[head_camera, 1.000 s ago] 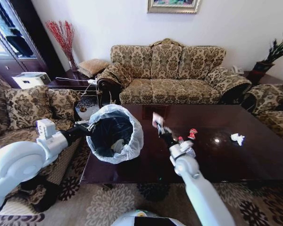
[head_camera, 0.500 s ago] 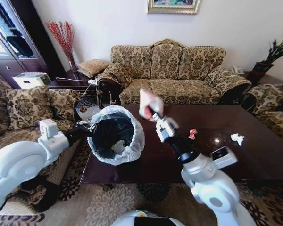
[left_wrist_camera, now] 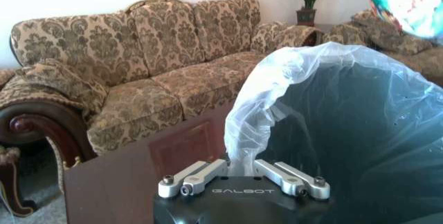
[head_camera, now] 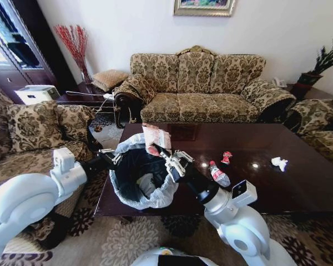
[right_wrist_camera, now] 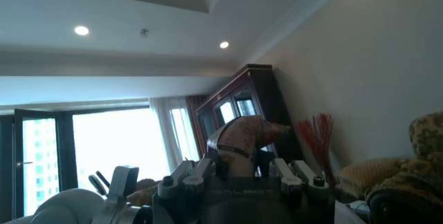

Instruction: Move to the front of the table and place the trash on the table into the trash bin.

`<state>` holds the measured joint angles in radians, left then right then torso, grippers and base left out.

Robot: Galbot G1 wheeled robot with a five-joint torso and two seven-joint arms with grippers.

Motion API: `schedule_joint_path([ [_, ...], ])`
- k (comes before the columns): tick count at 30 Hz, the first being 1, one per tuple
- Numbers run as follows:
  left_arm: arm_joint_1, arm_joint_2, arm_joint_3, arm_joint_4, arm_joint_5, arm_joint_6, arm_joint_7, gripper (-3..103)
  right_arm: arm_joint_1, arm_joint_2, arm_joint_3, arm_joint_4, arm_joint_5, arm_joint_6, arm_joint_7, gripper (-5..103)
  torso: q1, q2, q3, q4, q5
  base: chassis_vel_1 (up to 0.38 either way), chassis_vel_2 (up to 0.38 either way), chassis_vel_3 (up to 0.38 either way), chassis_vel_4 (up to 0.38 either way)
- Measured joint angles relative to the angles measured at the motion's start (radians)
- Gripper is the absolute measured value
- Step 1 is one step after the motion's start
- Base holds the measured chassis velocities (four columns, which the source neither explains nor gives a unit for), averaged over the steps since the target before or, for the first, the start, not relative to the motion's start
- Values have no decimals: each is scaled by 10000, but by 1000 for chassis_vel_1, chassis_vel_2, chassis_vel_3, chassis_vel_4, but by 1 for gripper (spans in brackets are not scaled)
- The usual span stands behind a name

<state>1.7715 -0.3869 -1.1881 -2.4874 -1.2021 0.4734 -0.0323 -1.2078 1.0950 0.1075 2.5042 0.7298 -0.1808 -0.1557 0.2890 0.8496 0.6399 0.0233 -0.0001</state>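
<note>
Right end effector (head_camera: 157, 148), clamped on the wrapper (head_camera: 155, 138), just swung over above the trash bin (head_camera: 141, 173); left end effector (head_camera: 112, 158) grips its liner. Basically drop-ready.

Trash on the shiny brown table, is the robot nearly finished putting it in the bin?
Not yet. White pieces already lie inside the round black trash bin with the white bag liner, which the left gripper holds by its rim. The right gripper holds a red-white wrapper above the bin. Left on the dark glossy wooden table: a clear plastic bottle with red label, a small red scrap and a crumpled white tissue.
</note>
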Motion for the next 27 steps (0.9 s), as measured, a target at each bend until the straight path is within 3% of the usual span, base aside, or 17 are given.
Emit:
schedule_joint_path([
  [2, -27, 50, 2, 18, -151, 42, -69, 2, 23, 22, -12, -43, -181, 22, -102, 36, 0, 0, 0, -1, 0, 0, 0, 0, 0],
  [3, -17, 93, 3, 18, -237, 80, -86, 2, 47, 40, -12, -80, -276, 36, -187, 47, 0, 0, 0, 0, 0, 0, 0, 0, 0],
  [5, -13, 117, 4, 19, -273, 92, -107, 2, 68, 58, -12, -105, -313, 44, -244, 47, 0, 0, 0, 0, 0, 0, 0, 0, 0],
  [8, -29, 140, 26, 22, -424, 93, -186, 2, 81, 119, -63, -220, -481, 84, -380, 63, 0, 0, 0, 0, 0, 0, 0, 0, 0],
  [9, -29, 140, 26, 22, -424, 93, -186, 2, 81, 119, -63, -220, -481, 84, -380, 63, 0, 0, 0, 0, 0, 0, 0, 0, 0],
  [18, 49, -76, 40, 8, -459, 165, -221, 2, 52, 297, -174, -400, -761, 293, -483, 98, 0, -1, 0, 1, 0, 0, 0, 0, 0],
  [24, 186, -134, -153, 631, -131, 491, -448, 2, -212, 405, 573, -321, -1253, 947, -102, 100, 0, -1, 0, 1, 0, 0, 0, 0, 0],
  [27, -54, -29, -260, 1505, -369, 405, -901, 2, -1042, 415, 1291, -389, -2165, 1288, 1261, 100, 1, -2, 0, 1, -2, 0, 0, 0, 0],
])
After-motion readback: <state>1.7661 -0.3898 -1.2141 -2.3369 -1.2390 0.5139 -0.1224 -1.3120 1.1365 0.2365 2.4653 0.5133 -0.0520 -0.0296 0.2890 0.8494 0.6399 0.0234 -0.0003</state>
